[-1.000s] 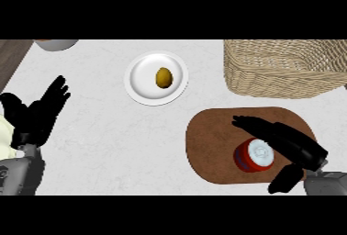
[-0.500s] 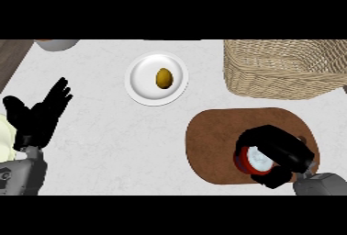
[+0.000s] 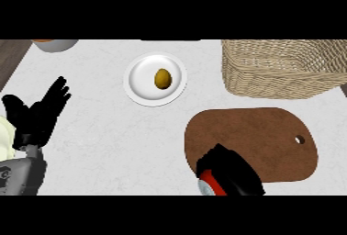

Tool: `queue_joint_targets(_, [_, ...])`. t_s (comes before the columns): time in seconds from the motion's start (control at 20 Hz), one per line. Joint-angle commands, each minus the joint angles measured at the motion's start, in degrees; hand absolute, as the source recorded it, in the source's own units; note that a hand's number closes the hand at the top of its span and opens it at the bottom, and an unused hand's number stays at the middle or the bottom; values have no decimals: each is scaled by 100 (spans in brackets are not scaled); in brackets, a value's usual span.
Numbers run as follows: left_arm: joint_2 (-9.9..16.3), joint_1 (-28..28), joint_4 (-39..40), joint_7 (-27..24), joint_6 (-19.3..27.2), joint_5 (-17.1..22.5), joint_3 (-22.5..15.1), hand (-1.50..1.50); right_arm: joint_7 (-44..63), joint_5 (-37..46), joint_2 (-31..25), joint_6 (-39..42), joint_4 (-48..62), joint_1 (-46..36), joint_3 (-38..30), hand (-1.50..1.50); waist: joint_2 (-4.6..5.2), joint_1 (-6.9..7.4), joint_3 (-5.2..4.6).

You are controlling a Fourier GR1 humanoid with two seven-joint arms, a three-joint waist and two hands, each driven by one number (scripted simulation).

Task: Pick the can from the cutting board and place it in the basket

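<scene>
Can (image 3: 208,185) — seemingly in right hand (image 3: 234,173)

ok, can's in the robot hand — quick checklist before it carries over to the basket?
1. Right robot hand curled round the can: ok, red side and silver top show under the fingers.
2. Can lifted clear of the cutting board: cannot tell, this top-down view gives no height.
3. Basket open and free to receive: ok, nothing shows inside it.
4. Path from board to basket: ok, only bare counter lies between them.
5. Plate with its yellow item out of the way: ok, it sits left of the route.
6. Left robot hand out of the way: ok, resting open at the left edge.
</scene>
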Motion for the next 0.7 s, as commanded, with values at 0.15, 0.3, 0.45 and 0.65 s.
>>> queue_joint_targets(0.15, [-104,96,-234,196,61,-62,-84,0,1500,281,414,-882,185,831,1744,150,61,37,55])
queue_joint_targets(0.3, [-41,90,-80,49,-89,50,10,0,1162,-611,419,-1194,-292,1160,1508,150,67,0,57])
queue_joint_targets(0.45, [14,97,-217,191,-17,-6,19,0,1306,-1095,422,-1910,-909,1379,2281,150,48,-5,61])
queue_joint_targets(0.65, [-7,58,-24,-34,-11,-30,64,0,1239,-1381,423,-2294,-1946,1226,2458,150,47,-62,54])
